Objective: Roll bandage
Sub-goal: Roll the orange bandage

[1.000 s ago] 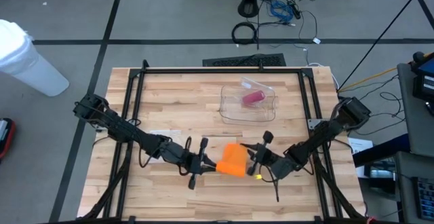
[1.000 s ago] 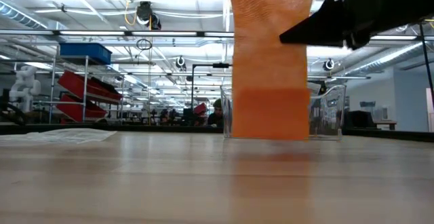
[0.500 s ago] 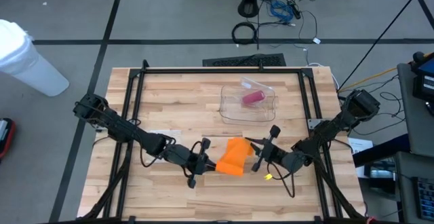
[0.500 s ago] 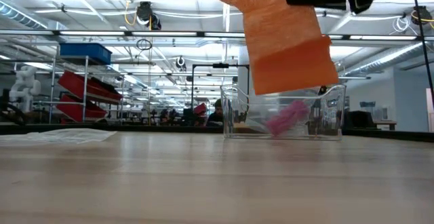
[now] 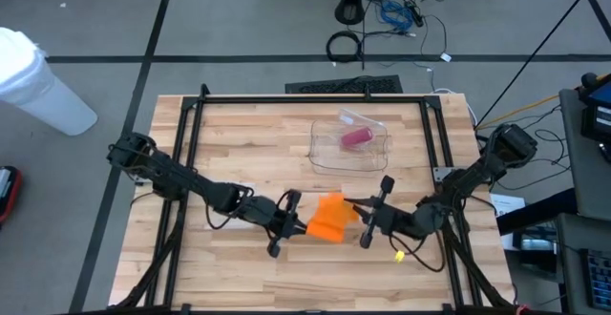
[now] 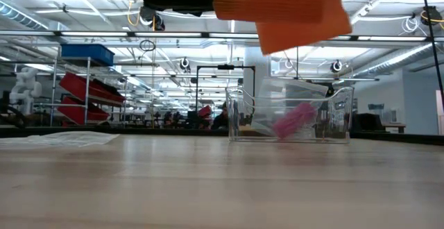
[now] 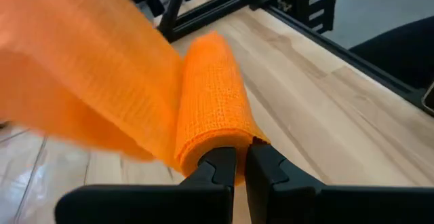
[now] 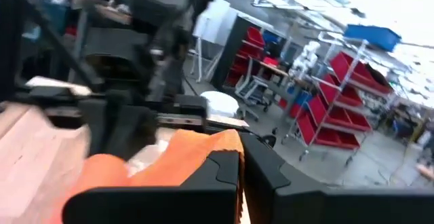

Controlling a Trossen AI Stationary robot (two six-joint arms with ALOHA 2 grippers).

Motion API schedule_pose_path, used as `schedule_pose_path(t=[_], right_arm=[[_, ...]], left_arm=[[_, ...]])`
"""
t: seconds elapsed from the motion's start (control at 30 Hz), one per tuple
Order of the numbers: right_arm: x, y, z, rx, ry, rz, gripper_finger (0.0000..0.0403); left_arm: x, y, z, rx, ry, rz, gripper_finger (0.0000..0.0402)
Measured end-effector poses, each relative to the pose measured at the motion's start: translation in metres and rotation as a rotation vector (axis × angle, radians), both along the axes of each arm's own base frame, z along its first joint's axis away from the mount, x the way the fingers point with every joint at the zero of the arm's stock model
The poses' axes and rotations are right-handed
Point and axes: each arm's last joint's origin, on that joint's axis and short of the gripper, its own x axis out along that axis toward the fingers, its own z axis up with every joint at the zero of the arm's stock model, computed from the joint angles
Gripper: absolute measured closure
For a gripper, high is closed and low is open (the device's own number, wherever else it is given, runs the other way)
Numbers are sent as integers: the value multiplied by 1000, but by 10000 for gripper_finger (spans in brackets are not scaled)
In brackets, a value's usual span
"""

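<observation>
An orange bandage (image 5: 329,221) hangs above the table's near middle, between my two grippers. One part is wound into a roll (image 7: 210,102), and a flat loose stretch (image 7: 74,95) runs off from it. My left gripper (image 5: 295,223) is shut on the bandage from the left. My right gripper (image 5: 361,218) is shut on it from the right. In the low view the bandage (image 6: 277,7) is well above the tabletop, and its lower edge slants. My left gripper pinches the near end of the rolled part (image 7: 220,142) between its two fingers. It comes from the table's left, slanting a little downward, with the fingers lying along the roll. The roll is lifted clear of the table. My right gripper pinches an edge of the loose stretch (image 8: 203,146) between its two fingers, about level, from the table's right. One layer or several, I cannot tell. That end is held clear of the table.
A clear container (image 5: 350,145) holding a pink roll (image 5: 356,138) stands at the far middle of the table. Black frame rails (image 5: 191,153) run along the table's sides. A white sheet (image 6: 69,137) lies at the left.
My right gripper has risen and rolled about its own line. The bandage's hanging end, which reached down to the tabletop a second ago, has come up clear of it and now slants high above the wood. My left gripper has tipped a little downward, still shut on the roll.
</observation>
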Motion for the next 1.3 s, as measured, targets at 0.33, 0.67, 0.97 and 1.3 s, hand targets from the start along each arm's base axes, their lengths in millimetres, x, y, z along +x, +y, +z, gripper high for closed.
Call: schedule_pose_path(t=[0.33,0.67,0.97,1.3], right_arm=[[-7,20,0,-76,-3,239,403],[-4,25,-7,-76,12,339,401],[0,23,-21,-111,139,425,323],[-7,33,-27,-32,182,492,206]], left_arm=[[3,10,1,2,-8,40,392],[7,21,2,36,-37,164,386],[8,22,2,43,-45,167,393],[9,21,6,88,-99,168,393]])
